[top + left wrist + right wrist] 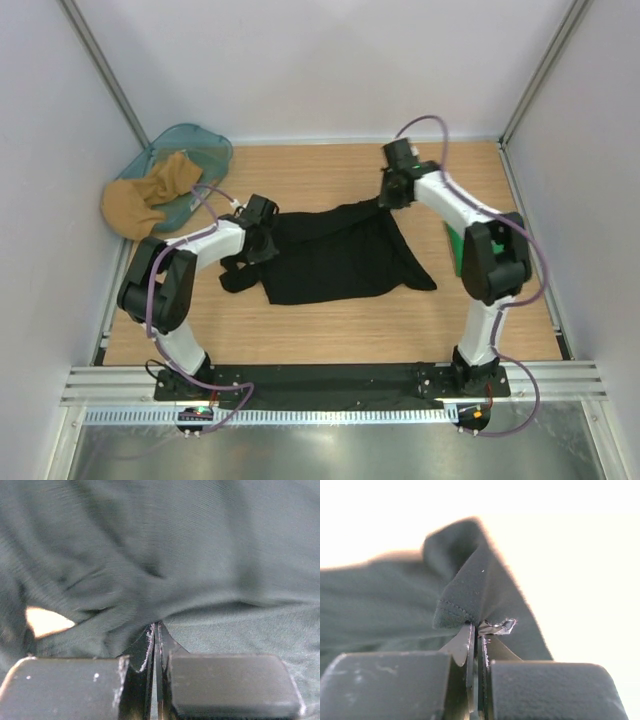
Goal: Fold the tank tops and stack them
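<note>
The left gripper (156,630) and right gripper (477,627) each clamp the black tank top (335,255). The right's thin hem pinch could slip under tension.

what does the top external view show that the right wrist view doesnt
Only the top external view: the whole black tank top spread on the table, the left claw at its left side, a blue basket with tan cloth spilling out, and a sliver of green behind the right arm. Only the right wrist view: the stitched hem, folded over and pinched between shut jaws. Both: the right claw gripping the tank top's edge.
</note>
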Motion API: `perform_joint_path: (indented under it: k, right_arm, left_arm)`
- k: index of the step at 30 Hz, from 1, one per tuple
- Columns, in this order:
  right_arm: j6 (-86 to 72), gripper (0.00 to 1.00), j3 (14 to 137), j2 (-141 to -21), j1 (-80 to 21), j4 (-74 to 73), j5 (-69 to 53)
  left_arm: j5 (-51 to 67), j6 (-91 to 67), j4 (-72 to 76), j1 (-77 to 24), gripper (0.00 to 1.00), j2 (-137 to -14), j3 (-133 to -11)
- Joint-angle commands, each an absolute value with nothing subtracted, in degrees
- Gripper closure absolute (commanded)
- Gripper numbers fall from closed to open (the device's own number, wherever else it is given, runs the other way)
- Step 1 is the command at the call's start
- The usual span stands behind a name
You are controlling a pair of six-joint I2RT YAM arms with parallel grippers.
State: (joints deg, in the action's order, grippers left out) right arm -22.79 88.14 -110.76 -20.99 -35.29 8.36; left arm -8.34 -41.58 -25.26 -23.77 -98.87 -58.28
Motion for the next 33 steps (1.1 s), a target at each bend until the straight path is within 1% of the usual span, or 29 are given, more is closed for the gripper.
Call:
perform_joint_path:
  k: [1, 2, 3, 4, 5, 6, 7, 8, 9, 12, 14, 16, 17, 18, 20, 21, 23, 24, 25, 28, 33]
  right_arm:
    - [-27.68, 0.97, 86.84, -104.41, -9.62, -29.79, 0.44]
    - [-29.77, 0.93, 87.1, -105.28, -7.14, -30.06, -2.08]
    - [-31.45, 0.84, 87.1, -106.16, -4.94, -30.49, -2.46]
    - [-32.77, 0.46, 87.01, -107.91, -3.09, -30.5, -3.16]
    - [-33.74, 0.36, 86.23, -108.54, -0.73, -30.15, -4.3]
    - [-34.27, 0.3, 85.7, -108.81, 0.95, -29.8, -4.92]
    - [-33.76, 0.26, 85.17, -108.63, 1.05, -29.45, -4.92]
    - [-33.4, 0.25, 83.6, -107.5, 0.71, -29.18, -4.4]
    - [-33.31, 0.22, 82.37, -106.36, 0.36, -28.74, -3.52]
    - [-32.61, 0.21, 78.23, -102.14, 0.0, -27.6, -2.82]
    - [-31.73, 0.25, 74.3, -99.68, 0.0, -27.6, -3.08]
    - [-31.29, 0.32, 70.42, -94.85, -0.96, -27.25, -2.46]
    - [-31.2, 0.34, 65.96, -93.18, -1.75, -26.81, -2.2]
    - [-31.2, 0.36, 63.83, -89.6, -1.93, -26.63, -1.76]
    - [-31.81, 0.36, 57.96, -86.32, -2.02, -26.72, -0.26]
    - [-31.99, 0.37, 56.35, -84.57, -2.02, -26.98, 2.0]
    - [-32.78, 0.38, 52.76, -79.91, -2.02, -29.17, 5.43]
    - [-33.31, 0.38, 51.6, -78.33, -2.02, -29.53, 6.06]
    - [-33.83, 0.41, 50.55, -75.09, -2.02, -30.84, 7.28]
    - [-35.24, 0.41, 46.24, -69.72, -1.93, -31.63, 5.89]
    - [-39.01, 0.43, 40.35, -66.19, -1.93, -29.98, 1.68]
  left_arm:
    - [-9.14, -40.43, -23.12, -22.68, 1.0, -100.63, -57.75]
    - [-9.31, -40.26, -23.12, -22.59, 1.0, -101.07, -57.83]
    - [-9.84, -40.08, -23.12, -22.33, 1.0, -101.16, -57.75]
    - [-10.19, -39.99, -23.2, -22.32, 1.0, -101.42, -57.92]
    - [-10.37, -39.9, -23.2, -22.15, 1.0, -101.51, -57.92]
    - [-10.63, -39.64, -23.46, -22.24, 1.0, -101.43, -58.09]
    - [-10.72, -39.55, -23.64, -22.15, 1.0, -101.16, -58.18]
    - [-10.98, -39.38, -23.82, -22.15, 1.0, -100.99, -58.36]
    - [-11.33, -39.2, -23.99, -22.15, 1.0, -100.46, -58.36]
    - [-12.39, -38.76, -25.57, -22.15, 1.0, -99.59, -59.23]
    - [-11.95, -38.93, -25.93, -22.24, 1.0, -98.18, -59.15]
    - [-11.43, -39.64, -25.84, -22.59, 0.95, -94.93, -58.01]
    - [-11.16, -40.16, -25.84, -22.94, 0.94, -93.7, -57.57]
    - [-10.99, -40.25, -25.93, -23.72, 0.89, -92.3, -57.13]
    - [-10.99, -41.04, -26.45, -25.3, 0.82, -88.35, -56.25]
    - [-11.07, -41.22, -26.98, -25.92, 0.73, -87.03, -55.9]
    - [-11.69, -41.92, -27.68, -27.94, 0.6, -82.82, -54.93]
    - [-12.73, -42.27, -28.64, -28.56, 0.57, -81.49, -54.41]
    - [-12.92, -42.71, -28.91, -29.17, 0.56, -79.82, -53.88]
    - [-11.78, -45.35, -28.48, -30.58, 0.53, -73.93, -50.63]
    - [-10.9, -50.52, -28.13, -32.6, 0.52, -65.67, -43.61]
